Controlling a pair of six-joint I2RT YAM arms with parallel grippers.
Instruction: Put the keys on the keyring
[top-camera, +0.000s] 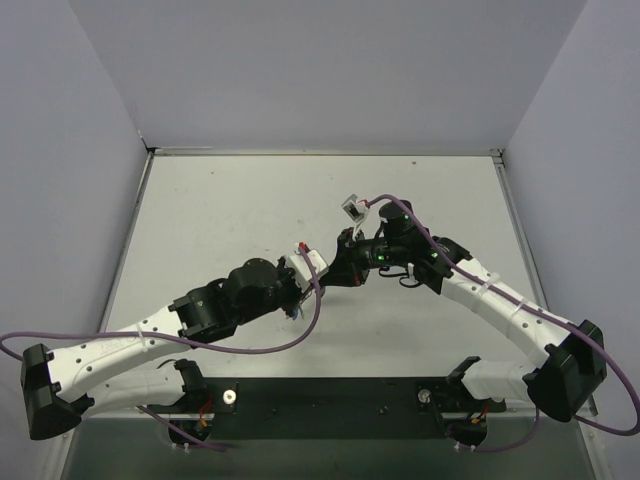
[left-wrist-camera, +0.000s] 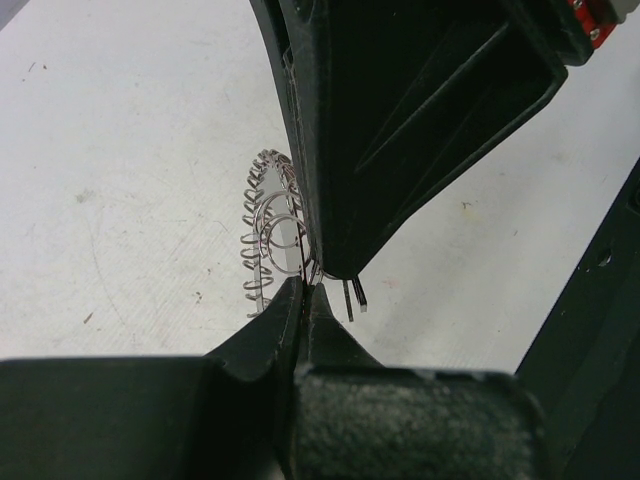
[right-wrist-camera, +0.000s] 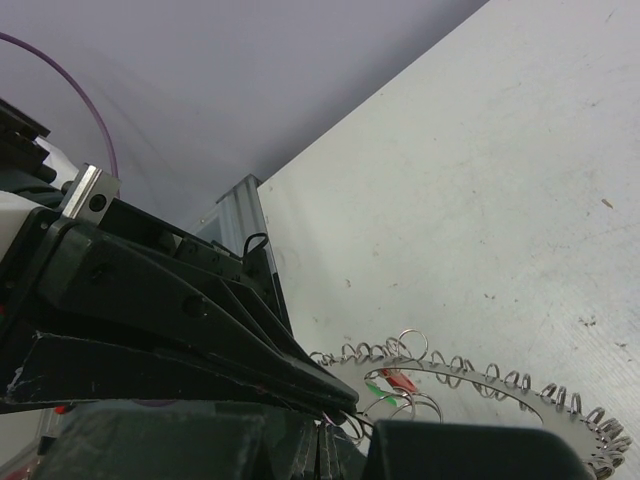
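Keyring (left-wrist-camera: 262, 235) partly behind right end effector (left-wrist-camera: 332, 268), white table (left-wrist-camera: 120, 150)

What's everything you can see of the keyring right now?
The keyring is a thin, silvery loop of coiled wire links with small round split rings hooked on it. In the right wrist view it stretches as a long, flattened oval from the fingertips out to the right, over the table. A red key head and a green key head sit inside its near end. The shut left gripper and right gripper meet there; which one pinches it, and whether it rests on the table, is unclear.
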